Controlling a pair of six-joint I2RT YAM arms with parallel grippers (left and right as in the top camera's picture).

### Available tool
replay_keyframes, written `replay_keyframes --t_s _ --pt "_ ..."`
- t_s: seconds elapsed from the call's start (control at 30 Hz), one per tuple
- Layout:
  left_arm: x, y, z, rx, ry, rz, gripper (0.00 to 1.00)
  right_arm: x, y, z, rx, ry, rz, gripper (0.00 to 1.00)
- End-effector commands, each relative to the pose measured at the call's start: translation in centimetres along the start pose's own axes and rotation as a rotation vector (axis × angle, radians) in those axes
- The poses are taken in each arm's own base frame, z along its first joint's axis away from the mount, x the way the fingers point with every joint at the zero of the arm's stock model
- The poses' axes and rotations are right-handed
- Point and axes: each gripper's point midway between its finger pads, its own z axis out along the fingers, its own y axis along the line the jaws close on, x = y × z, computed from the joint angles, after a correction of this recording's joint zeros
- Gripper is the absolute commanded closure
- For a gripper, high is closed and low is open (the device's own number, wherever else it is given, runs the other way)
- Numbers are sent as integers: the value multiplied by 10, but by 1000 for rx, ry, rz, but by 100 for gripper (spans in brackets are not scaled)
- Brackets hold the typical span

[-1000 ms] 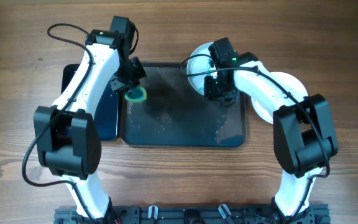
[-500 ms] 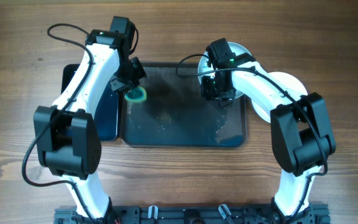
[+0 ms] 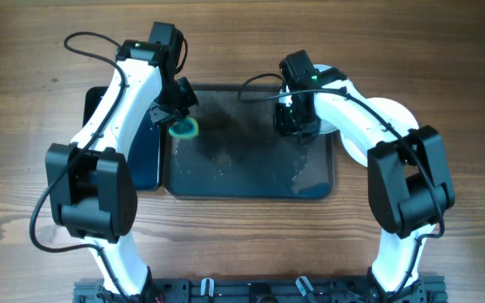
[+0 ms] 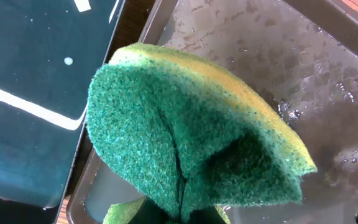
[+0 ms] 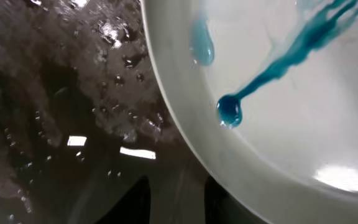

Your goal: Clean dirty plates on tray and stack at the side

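The wooden table (image 3: 242, 252) carries the tray (image 3: 242, 168) at its middle. The tray's dark floor is wet and speckled with droplets. A narrower black tray (image 3: 148, 156) lies touching its left edge.

The right arm (image 3: 356, 114) reaches in from the right, and its right gripper (image 3: 297, 124) hangs over the far-right part of the tray. A second ago the dirty plate (image 5: 278, 93) showed as a pale disc to the left of that gripper. Now it has swung right and sits mostly hidden under the wrist. The right wrist view shows the jaws part open beside its rim. The plate is tilted, and a blue smear (image 5: 229, 112) runs down it in a streak ending in a bead. Judging by that, the plate is not yet clean.

The left gripper (image 3: 178, 119) has stayed put over the tray's far-left corner, jaws pressed together on a folded green-and-yellow sponge (image 4: 185, 143). Sponge and plate are well apart, so one of them has to cross the tray.

Another white plate (image 3: 391, 109) rests on the table just right of the tray, partly under the right arm. I take it for the start of the stack. The arm's own elbow hangs above it, which could crowd the set-down.
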Motion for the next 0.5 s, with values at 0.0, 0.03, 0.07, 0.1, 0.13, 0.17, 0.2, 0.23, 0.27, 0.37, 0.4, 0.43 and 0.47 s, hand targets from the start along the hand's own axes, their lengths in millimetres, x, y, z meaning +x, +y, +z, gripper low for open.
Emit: replay_keyframes --t_s 0.0,0.03,0.07,0.1,0.13,0.17,0.2,0.23,0.27,0.37,0.4,0.43,0.47 --pt "-3 -5 -15 33 -27 14 96 -28 1 -54 -9 -139 22 69" --pt "-3 -5 -15 33 -27 14 96 -31 -5 -64 -1 -165 38 67" --pt "-3 -5 -15 33 -27 14 96 -34 -13 -73 13 -186 56 66" --pt "-3 -5 -15 33 -27 14 96 -36 -24 -82 37 -205 92 65" --pt "-3 -5 -15 34 -27 14 96 -37 -34 -87 59 -216 119 64" --pt "-3 -5 -15 34 -27 14 96 -38 -48 -93 87 -227 158 63" --pt "-3 -5 -15 34 -27 14 96 -39 -62 -97 113 -231 189 63" --pt "-3 -5 -15 34 -27 14 96 -39 -78 -100 136 -227 225 63" --pt "-3 -5 -15 34 -27 14 96 -38 -90 -101 145 -219 257 63" --pt "-3 -5 -15 34 -27 14 96 -32 -122 -95 162 -190 359 64" --pt "-3 -5 -15 34 -28 14 96 -29 -129 -92 161 -179 381 64" --pt "-3 -5 -15 34 -28 14 96 -26 -134 -88 153 -166 395 65" --pt "-3 -5 -15 34 -28 14 96 -23 -138 -85 150 -155 408 66"
